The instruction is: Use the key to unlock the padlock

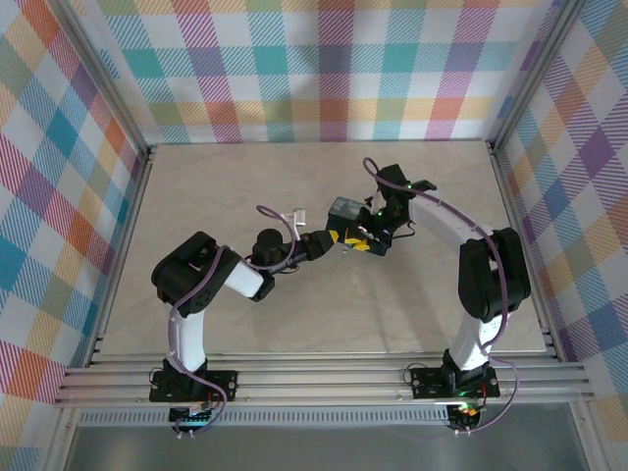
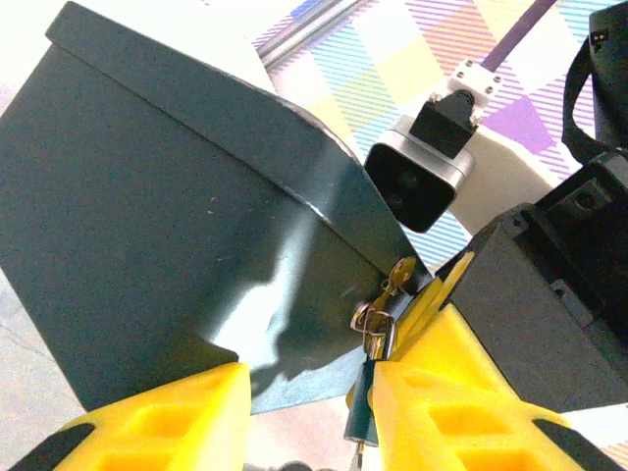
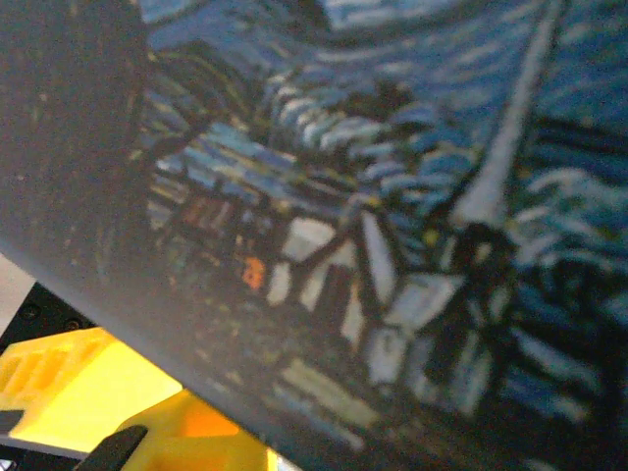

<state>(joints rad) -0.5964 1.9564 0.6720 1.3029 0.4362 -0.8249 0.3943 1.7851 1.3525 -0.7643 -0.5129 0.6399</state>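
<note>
The tin box is pressed close to the right wrist camera, its starry-night face blurred, with one yellow finger below it. In the left wrist view the box is a big dark block. The padlock, small and dark, hangs at its lower right edge with a ring and a brass piece above it. My left gripper is open; the padlock is by its right finger and touches nothing on the left. From above, my left gripper and right gripper meet mid-table, the right one shut on the box.
The right arm's silver wrist camera sits just above and right of the box. The beige table is walled by an aluminium frame and checked curtains. Purple cables loop off both arms.
</note>
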